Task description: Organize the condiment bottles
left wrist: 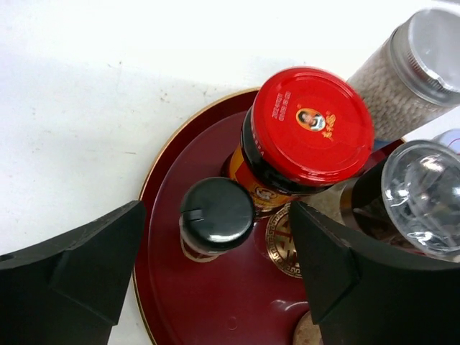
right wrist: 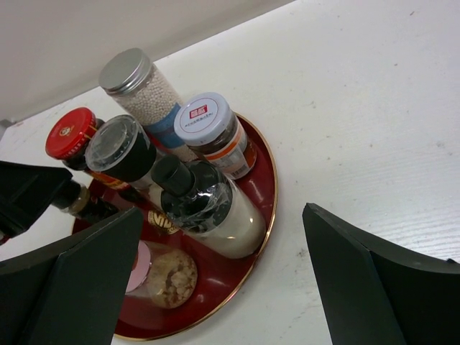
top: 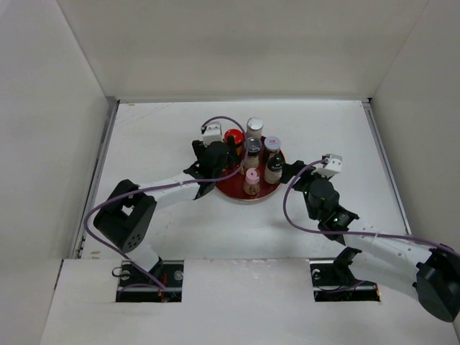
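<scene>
Bottle with black cap [left wrist: 215, 212] was straddled, untouched, by the wide left pincer [left wrist: 215, 244]; right pincer [right wrist: 223, 215] was seen wide, empty. Light, slick glass was judged best gripped below the cap.

The left gripper [top: 230, 155] is opening, aimed toward 2 o'clock; the right gripper [top: 290, 172] is being held wide open, aimed toward 10 o'clock.

Bottles [top: 252, 148] on tray [top: 234, 192]; left gripper [top: 229, 158] at tray's left, right gripper [top: 290, 172] at right.
</scene>
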